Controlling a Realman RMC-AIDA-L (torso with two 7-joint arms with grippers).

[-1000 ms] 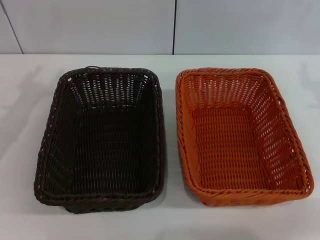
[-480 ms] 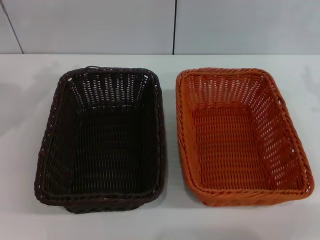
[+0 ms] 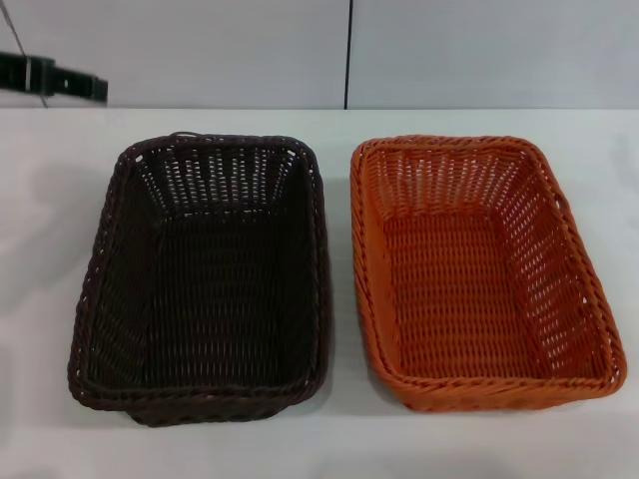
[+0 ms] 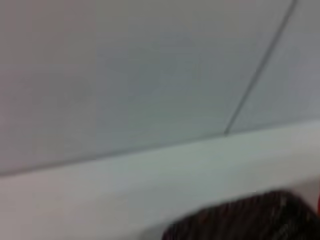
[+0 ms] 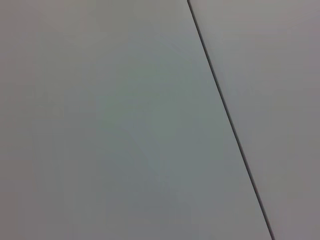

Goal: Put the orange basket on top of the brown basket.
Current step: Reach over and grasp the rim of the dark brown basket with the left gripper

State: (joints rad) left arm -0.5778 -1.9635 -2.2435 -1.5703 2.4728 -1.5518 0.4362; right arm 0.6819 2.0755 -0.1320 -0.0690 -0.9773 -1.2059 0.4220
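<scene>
1. My left gripper (image 3: pixel 55 78) reaches in high at the far left; I cannot tell its finger state.
2. The orange basket (image 3: pixel 479 274) sits just beside the brown basket (image 3: pixel 205 279) on the table (image 3: pixel 339 439).

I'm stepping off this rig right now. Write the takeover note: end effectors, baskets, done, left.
Left end effector: just inside the head view at the far left, raised beyond the table's back edge; holds nothing, open or shut not visible.
Right end effector: not in view.
Brown basket: empty, upright on the white table, on the left.
Orange basket: empty, upright, on the right, beside the brown one with a narrow gap between them.
Done: nothing; neither basket is gripped.
Left: grasp the brown basket, lift it, set it on top of the orange basket.
</scene>
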